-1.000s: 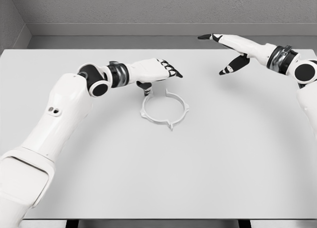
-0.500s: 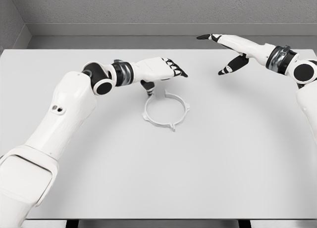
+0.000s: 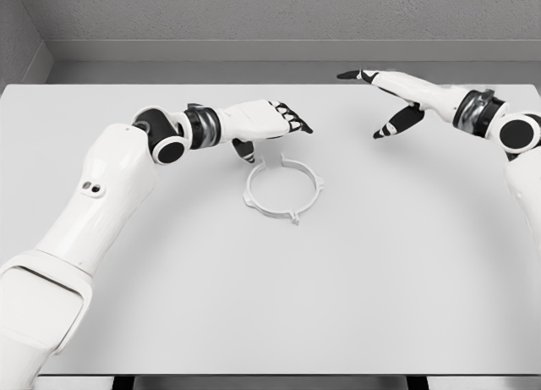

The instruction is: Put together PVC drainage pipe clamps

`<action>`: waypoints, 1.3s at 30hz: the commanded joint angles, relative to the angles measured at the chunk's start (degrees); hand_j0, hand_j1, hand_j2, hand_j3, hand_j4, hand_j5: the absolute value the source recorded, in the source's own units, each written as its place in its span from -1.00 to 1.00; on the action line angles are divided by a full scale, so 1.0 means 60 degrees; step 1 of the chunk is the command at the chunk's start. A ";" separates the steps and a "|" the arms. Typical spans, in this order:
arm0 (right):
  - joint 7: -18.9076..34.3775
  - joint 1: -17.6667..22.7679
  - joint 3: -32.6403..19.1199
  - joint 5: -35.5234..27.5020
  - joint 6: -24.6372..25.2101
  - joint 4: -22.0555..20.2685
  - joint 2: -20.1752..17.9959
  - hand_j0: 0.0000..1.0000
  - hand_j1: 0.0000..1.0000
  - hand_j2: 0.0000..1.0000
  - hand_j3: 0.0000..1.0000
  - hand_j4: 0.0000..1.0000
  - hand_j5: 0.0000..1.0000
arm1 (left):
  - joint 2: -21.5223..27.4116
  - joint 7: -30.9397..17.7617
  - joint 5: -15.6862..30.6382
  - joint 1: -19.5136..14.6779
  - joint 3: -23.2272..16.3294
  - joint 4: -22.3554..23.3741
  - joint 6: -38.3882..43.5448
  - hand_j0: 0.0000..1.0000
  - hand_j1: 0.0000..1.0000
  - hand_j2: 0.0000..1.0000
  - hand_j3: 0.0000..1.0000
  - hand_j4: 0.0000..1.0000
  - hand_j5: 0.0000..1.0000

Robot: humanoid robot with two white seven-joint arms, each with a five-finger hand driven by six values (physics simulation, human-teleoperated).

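A white PVC clamp ring (image 3: pixel 269 209) with small tabs around its rim lies flat on the white table (image 3: pixel 380 271), just beyond the middle. My left hand (image 3: pixel 275 140) hovers over the ring's far left edge. Its fingers stretch out to the right and the thumb points down close beside the rim, holding nothing. My right hand (image 3: pixel 362 105) hangs open above the far right part of the table, well apart from the ring, with the index finger pointing left and the thumb spread below it.
A grey wall (image 3: pixel 254 18) rises behind the table's far edge. The near table edge runs along the bottom of the view.
My left hand pulled back a little to the left, so the thumb now sits off the ring's upright tab. My right hand sank slightly and shifted toward the near edge. The ring barely moved.
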 commanded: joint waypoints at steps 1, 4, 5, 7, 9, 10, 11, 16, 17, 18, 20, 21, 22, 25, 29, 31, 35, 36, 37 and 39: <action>-0.0003 0.0044 -0.0019 -0.0084 0.0025 -0.0006 -0.0030 1.00 1.00 1.00 1.00 1.00 1.00 | -0.0028 0.0001 0.0059 0.0000 0.0002 -0.0002 0.0024 1.00 1.00 1.00 1.00 1.00 1.00; -0.0003 0.0366 -0.0019 -0.0084 0.0025 -0.0006 -0.0074 1.00 1.00 1.00 1.00 1.00 1.00 | -0.0072 0.0001 0.0059 0.0000 0.0002 -0.0002 0.0024 1.00 1.00 1.00 1.00 1.00 1.00; -0.0003 0.0527 -0.0310 -0.0172 0.0025 -0.0036 -0.0104 1.00 1.00 1.00 1.00 1.00 1.00 | -0.0116 0.0001 0.0059 0.0014 0.0002 -0.0002 0.0024 1.00 1.00 1.00 1.00 1.00 1.00; -0.0003 0.0659 -0.1320 -0.0172 0.0025 -0.0006 -0.0337 1.00 1.00 1.00 1.00 1.00 1.00 | -0.0116 0.0001 0.0059 0.0014 0.0002 -0.0002 0.0024 1.00 1.00 1.00 1.00 1.00 1.00; -0.0003 0.0777 -0.1527 -0.0187 0.0025 -0.0036 -0.0470 1.00 1.00 1.00 1.00 1.00 1.00 | -0.0116 0.0001 0.0059 0.0014 0.0002 -0.0002 0.0024 1.00 1.00 1.00 1.00 1.00 1.00; -0.0003 0.0791 -0.1542 -0.0187 0.0025 -0.0036 -0.0470 1.00 1.00 1.00 1.00 1.00 1.00 | -0.0116 0.0001 0.0045 0.0014 0.0002 -0.0002 0.0024 1.00 1.00 1.00 1.00 1.00 1.00; -0.0003 0.0791 -0.1527 -0.0187 0.0025 -0.0036 -0.0470 1.00 1.00 1.00 1.00 1.00 1.00 | -0.0116 0.0001 0.0059 0.0000 0.0002 -0.0002 0.0024 1.00 1.00 1.00 1.00 1.00 1.00; -0.0003 0.0791 -0.1527 -0.0187 0.0025 -0.0036 -0.0470 1.00 1.00 1.00 1.00 1.00 1.00 | -0.0394 -0.0013 0.0045 0.0000 0.0002 -0.0002 0.0024 1.00 1.00 1.00 1.00 1.00 1.00; -0.0003 0.0791 -0.1527 -0.0187 0.0025 -0.0036 -0.0470 1.00 1.00 1.00 1.00 1.00 1.00 | -0.0394 -0.0013 0.0045 -0.0015 0.0002 -0.0002 0.0024 1.00 1.00 1.00 1.00 1.00 1.00; -0.0003 0.0791 -0.1527 -0.0172 0.0025 -0.0036 -0.0455 1.00 1.00 1.00 1.00 1.00 1.00 | -0.0409 -0.0013 0.0045 -0.0015 -0.0013 -0.0002 0.0024 1.00 1.00 1.00 1.00 1.00 1.00; -0.0003 0.0791 -0.1527 -0.0172 0.0025 -0.0036 -0.0455 1.00 1.00 1.00 1.00 1.00 1.00 | -0.0409 -0.0013 0.0045 -0.0015 -0.0071 -0.0002 0.0024 1.00 1.00 1.00 1.00 1.00 1.00; -0.0003 0.0791 -0.1527 -0.0172 0.0025 -0.0036 -0.0441 1.00 1.00 1.00 1.00 1.00 1.00 | -0.0409 -0.0013 0.0045 -0.0044 -0.0057 -0.0002 0.0024 1.00 1.00 1.00 1.00 1.00 1.00; -0.0003 0.0791 -0.1527 -0.0187 0.0025 -0.0050 -0.0441 1.00 1.00 1.00 1.00 1.00 1.00 | -0.0394 -0.0013 0.0045 -0.0073 -0.0057 -0.0002 0.0024 1.00 1.00 1.00 1.00 1.00 1.00; -0.0003 0.1011 -0.1513 -0.0158 0.0025 -0.0240 -0.0338 1.00 1.00 1.00 1.00 1.00 1.00 | -0.0204 -0.0013 0.0045 -0.0132 -0.0013 0.0012 0.0024 1.00 1.00 1.00 1.00 1.00 1.00; -0.0003 0.1011 -0.1439 -0.0070 0.0025 -0.0197 0.0599 1.00 1.00 1.00 1.00 1.00 1.00 | 0.1275 0.0001 0.0162 -0.0601 0.0119 -0.0017 0.0024 1.00 1.00 1.00 1.00 1.00 1.00; -0.0003 0.0953 -0.1454 -0.0099 0.0025 -0.0138 0.0775 1.00 1.00 1.00 1.00 1.00 1.00 | 0.1496 0.0001 0.0644 -0.0615 0.0294 -0.0105 0.0024 1.00 1.00 1.00 1.00 1.00 1.00; -0.0003 0.0704 -0.1454 0.0369 0.0025 0.0095 0.1668 1.00 1.00 1.00 1.00 1.00 1.00 | 0.3867 0.0001 0.3720 -0.0454 0.0397 -0.0734 0.0024 1.00 1.00 1.00 1.00 1.00 1.00; -0.0003 0.0528 -0.1483 0.0443 0.0025 0.0637 0.2005 1.00 1.00 1.00 1.00 1.00 1.00 | 0.4848 0.0001 0.4950 -0.0119 0.0397 -0.1451 0.0024 1.00 1.00 1.00 1.00 1.00 1.00; -0.0003 0.0440 -0.1469 0.0443 0.0025 0.0872 0.2093 1.00 1.00 1.00 1.00 1.00 1.00 | 0.5888 0.0016 0.6282 0.0336 0.0397 -0.2651 0.0024 1.00 1.00 1.00 1.00 1.00 1.00; -0.0003 0.0440 -0.1469 0.0443 0.0025 0.1004 0.2298 1.00 1.00 1.00 1.00 1.00 1.00 | 0.7047 0.0016 0.7354 0.1522 0.0558 -0.4337 0.0024 1.00 1.00 1.00 1.00 1.00 1.00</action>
